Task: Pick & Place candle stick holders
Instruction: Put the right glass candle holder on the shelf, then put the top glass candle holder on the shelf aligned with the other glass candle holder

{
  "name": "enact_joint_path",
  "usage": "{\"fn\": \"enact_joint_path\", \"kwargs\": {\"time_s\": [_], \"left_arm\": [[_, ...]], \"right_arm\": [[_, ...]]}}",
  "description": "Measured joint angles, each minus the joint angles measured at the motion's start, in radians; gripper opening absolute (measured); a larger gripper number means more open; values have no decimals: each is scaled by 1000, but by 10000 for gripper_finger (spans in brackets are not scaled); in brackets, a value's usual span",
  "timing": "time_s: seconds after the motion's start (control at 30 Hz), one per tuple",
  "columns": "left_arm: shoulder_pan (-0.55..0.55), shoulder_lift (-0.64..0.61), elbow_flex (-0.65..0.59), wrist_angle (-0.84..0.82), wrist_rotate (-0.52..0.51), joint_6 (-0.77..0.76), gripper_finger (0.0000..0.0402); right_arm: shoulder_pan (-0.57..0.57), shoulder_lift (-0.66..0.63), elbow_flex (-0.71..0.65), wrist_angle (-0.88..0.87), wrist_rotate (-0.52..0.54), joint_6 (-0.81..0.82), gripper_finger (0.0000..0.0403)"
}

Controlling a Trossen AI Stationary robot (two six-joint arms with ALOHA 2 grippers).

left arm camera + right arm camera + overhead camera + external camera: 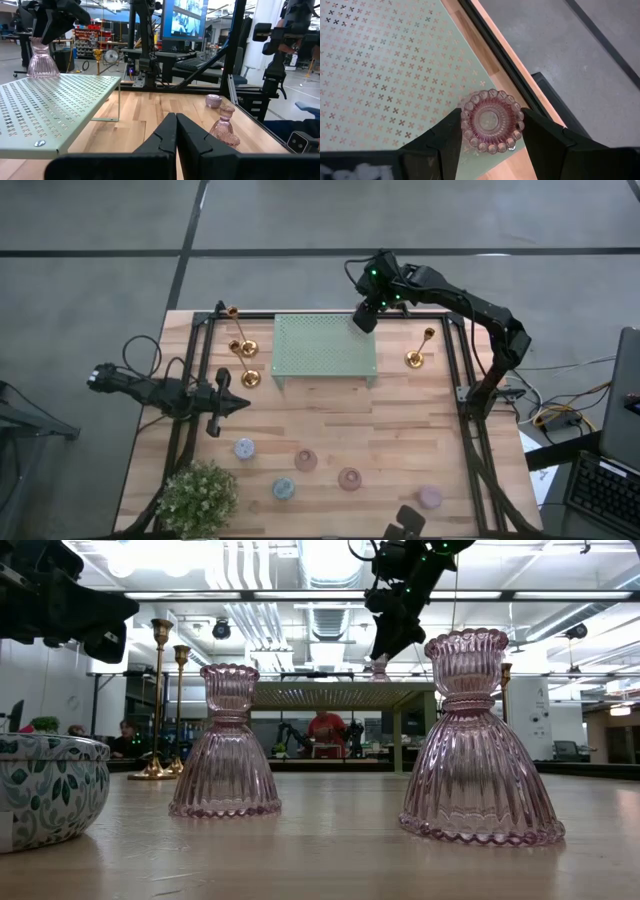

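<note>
Bright, even overhead light; ceiling strip lights (330, 595) glare in the low view, foreground slightly soft.

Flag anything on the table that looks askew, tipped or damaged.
Nothing stands out. The gold candlesticks and pink glass holders stand upright. The right gripper has a pink holder between its fingers at the green rack's far corner.

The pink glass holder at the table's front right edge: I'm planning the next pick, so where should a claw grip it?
Judging by its shape, take the pink glass holder from straight above, fingers either side of the narrow waist under the scalloped cup: it stands upright, the flared skirt is too wide, and the ribbed glass looks slippery.
</note>
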Motion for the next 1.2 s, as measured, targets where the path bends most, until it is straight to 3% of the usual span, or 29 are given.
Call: {"fn": "enact_joint_path", "kwargs": {"time_s": [0.8, 1.2], "left_arm": [[0, 0, 0, 0, 0, 0, 7], [0, 0, 0, 0, 0, 0, 7]], "right_arm": [[0, -3, -24, 12, 2, -8, 184], [0, -9, -25, 13, 0, -5, 263]]}}
